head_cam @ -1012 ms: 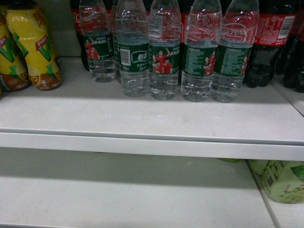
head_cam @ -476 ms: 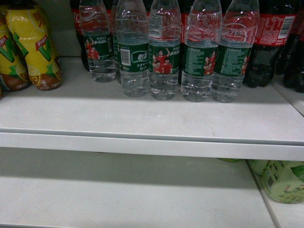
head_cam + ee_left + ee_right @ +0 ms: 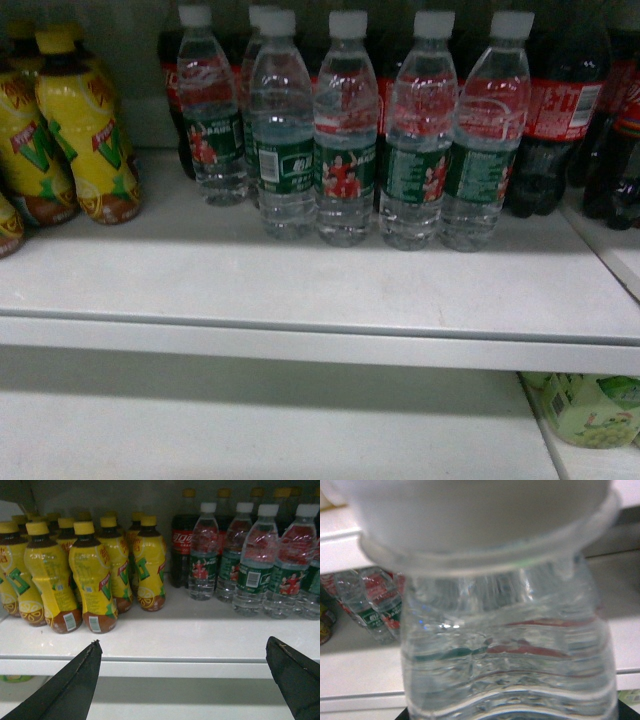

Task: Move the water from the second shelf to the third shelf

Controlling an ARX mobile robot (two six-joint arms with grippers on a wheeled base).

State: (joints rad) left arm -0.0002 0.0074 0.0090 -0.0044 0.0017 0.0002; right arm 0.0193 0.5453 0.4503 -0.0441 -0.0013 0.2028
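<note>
The water bottle (image 3: 510,630) fills the right wrist view just before that pincer, whose state I cannot tell, while the left pincer (image 3: 185,680) hangs apart below the shelf (image 3: 300,290); full, heavy, slick, so grip its ribbed waist.

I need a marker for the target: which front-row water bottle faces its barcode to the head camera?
The second water bottle from the left. Its green label shows a white barcode patch, while the other bottles' labels show red figures or small print.
</note>
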